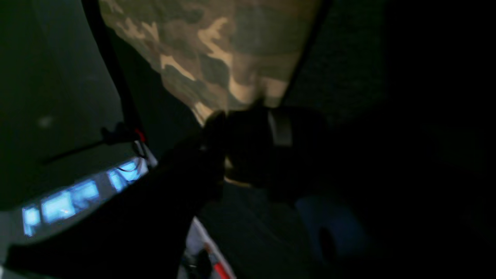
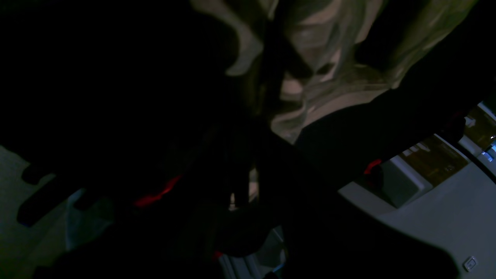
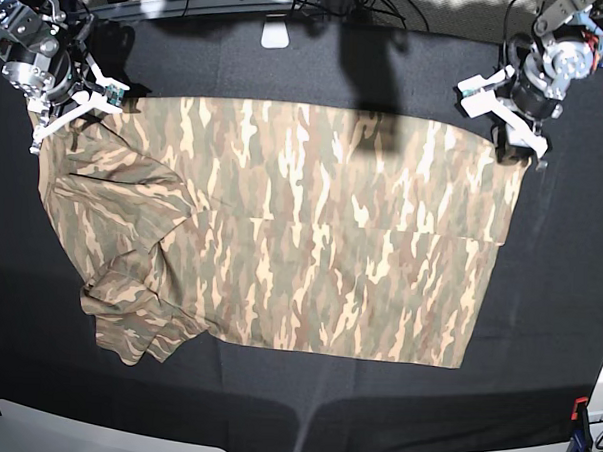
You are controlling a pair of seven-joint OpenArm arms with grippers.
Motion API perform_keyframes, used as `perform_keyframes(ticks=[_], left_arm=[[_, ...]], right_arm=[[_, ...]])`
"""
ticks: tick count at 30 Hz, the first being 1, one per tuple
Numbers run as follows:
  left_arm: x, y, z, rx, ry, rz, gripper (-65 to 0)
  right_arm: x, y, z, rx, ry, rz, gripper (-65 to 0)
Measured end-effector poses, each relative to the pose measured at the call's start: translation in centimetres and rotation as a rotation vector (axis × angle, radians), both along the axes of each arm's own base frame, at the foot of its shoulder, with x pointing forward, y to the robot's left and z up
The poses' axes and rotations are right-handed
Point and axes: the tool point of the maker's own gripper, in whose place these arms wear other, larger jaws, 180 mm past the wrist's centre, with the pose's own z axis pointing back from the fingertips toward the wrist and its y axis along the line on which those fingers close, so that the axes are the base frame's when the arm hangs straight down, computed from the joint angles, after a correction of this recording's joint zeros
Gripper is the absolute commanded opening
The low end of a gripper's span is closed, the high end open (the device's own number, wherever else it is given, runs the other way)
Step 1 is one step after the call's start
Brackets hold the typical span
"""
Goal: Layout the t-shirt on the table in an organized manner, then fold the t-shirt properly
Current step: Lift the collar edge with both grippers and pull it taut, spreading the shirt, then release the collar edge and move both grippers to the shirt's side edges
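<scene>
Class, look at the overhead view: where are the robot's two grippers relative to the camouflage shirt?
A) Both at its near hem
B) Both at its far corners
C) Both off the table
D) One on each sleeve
B: the left gripper and right gripper sit at the far corners of the tan camouflage fabric t-shirt.

Camo t-shirt [image 3: 281, 235] spread flat on black table [image 3: 559, 297], sleeve bunched.

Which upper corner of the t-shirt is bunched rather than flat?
The corner at the base view's left, by the right pincer: the t-shirt puckers into folds there; the opposite corner lies smooth.
</scene>
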Motion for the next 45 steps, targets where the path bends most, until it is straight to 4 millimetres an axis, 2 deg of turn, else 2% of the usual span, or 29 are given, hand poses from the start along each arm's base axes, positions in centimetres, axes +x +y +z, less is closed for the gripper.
perform_keyframes(ticks=[1, 3, 4, 7, 12, 15, 18, 21, 23, 28, 34, 40, 45], left_arm=[[-0.3, -0.1, -0.2, -0.009, 0.012, 0.004, -53.3], [-0.4, -0.2, -0.2, -0.018, 0.014, -0.002, -62.5], [-0.5, -0.3, -0.3, -0.021, 0.018, -0.002, -65.0], [-0.3, -0.4, -0.1, -0.029, 0.01, -0.003, -65.0], [0.1, 1.9, 0.7, 0.008, -0.072, 0.17, -65.0], [-1.2, 1.9, 0.3, 0.023, -0.062, 0.16, -65.0], [-3.2, 1.7, -0.3, 0.052, -0.043, 0.13, -65.0], [-4.9, 1.7, -0.1, 0.054, -0.067, 0.127, -65.0], [-5.6, 1.9, 0.0, 0.071, -0.077, 0.127, -65.0], [-7.7, 2.3, -0.1, 0.11, -0.071, 0.122, -65.0], [-10.1, 0.6, 0.5, 0.077, -0.039, 0.09, -65.0], [-9.5, -0.4, 1.9, 0.038, -0.065, 0.099, -65.0], [-9.5, -0.5, 1.9, 0.035, -0.063, 0.101, -65.0]], right_arm=[[0.0, 0.0, 0.0, 0.0, 0.0, 0.0, -65.0], [0.0, 0.0, 0.0, 0.0, 0.0, 0.0, -65.0], [0.0, 0.0, 0.0, 0.0, 0.0, 0.0, -65.0], [0.0, 0.0, 0.0, -0.001, 0.0, 0.0, -65.0], [0.0, 0.1, 0.0, 0.007, -0.002, 0.004, -65.0], [0.2, 0.6, 0.0, 0.025, -0.008, 0.024, -65.0], [0.8, 0.9, 0.5, 0.006, -0.034, 0.055, -65.0], [0.9, 0.9, 0.7, 0.001, -0.038, 0.063, -65.0], [0.3, 0.9, 0.4, -0.003, -0.015, 0.071, -65.0], [-2.6, 0.5, -0.6, -0.007, 0.071, 0.088, -65.0], [-3.4, -1.6, 0.4, -0.075, 0.091, 0.106, -65.0], [-3.2, -2.2, 0.8, -0.094, 0.092, 0.113, -65.0], [-3.2, -2.2, 0.8, -0.093, 0.092, 0.114, -65.0]])
